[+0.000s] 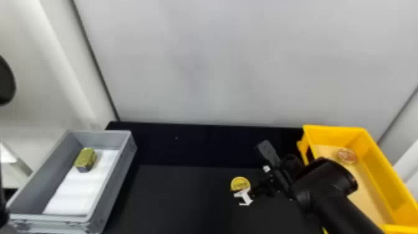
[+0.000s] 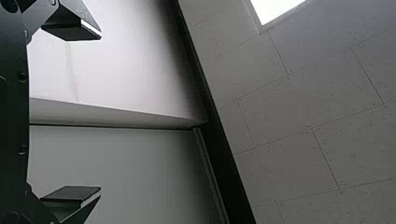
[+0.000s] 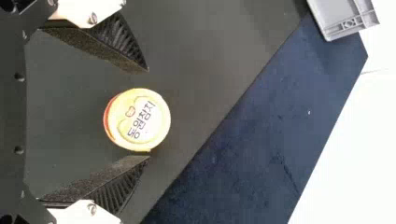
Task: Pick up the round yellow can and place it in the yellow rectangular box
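Spanning the foot of a pale wall [image 1: 217, 62], a black table [image 1: 174, 199] runs between a yellow rectangular box [image 1: 339, 127] at right and a gray bin [image 1: 119, 183], lined in white [image 1: 74, 193], at left. The right end effector [image 1: 248, 183] hangs low over the table, its fingers spread; the left end effector [image 2: 100, 113] is also spread. A gold-topped block [image 1: 85, 157] sits in the gray bin. Upright on the table, the round yellow can [image 1: 240, 183] stands between the right fingertips, while a small round item [image 1: 346, 156] lies inside the yellow rectangular box
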Tool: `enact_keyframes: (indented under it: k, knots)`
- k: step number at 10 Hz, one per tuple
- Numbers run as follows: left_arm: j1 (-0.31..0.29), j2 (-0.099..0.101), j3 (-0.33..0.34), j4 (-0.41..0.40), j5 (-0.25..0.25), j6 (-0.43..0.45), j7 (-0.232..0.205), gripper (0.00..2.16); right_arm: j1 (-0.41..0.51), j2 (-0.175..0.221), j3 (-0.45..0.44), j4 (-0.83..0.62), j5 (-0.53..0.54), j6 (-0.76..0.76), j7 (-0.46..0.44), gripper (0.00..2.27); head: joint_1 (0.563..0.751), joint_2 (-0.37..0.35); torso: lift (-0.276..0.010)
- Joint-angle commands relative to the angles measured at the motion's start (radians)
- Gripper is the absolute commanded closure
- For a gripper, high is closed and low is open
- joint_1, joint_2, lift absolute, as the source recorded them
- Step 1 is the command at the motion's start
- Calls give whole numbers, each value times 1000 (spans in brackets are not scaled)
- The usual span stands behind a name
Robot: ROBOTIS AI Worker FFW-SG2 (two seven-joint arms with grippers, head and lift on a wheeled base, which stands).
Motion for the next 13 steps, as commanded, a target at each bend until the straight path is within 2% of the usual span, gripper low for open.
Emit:
enact_keyframes:
  k: [1,9,11,13]
  knots:
    - [-4,-2,-5,3,0,-3,0,111,-9,5,15,30,0,-23,-21,130,663,54,-10]
    - [-8,3,-8,4,-2,-13,0,114,-9,36,3,98,-5,-76,-76,157,663,54,-10]
    - [-8,3,-8,4,-3,-14,0,116,-7,33,3,92,-5,-60,-87,592,663,54,-10]
    - [-4,3,-6,4,-3,-14,0,116,-4,30,3,82,-6,-51,-87,708,663,54,-10]
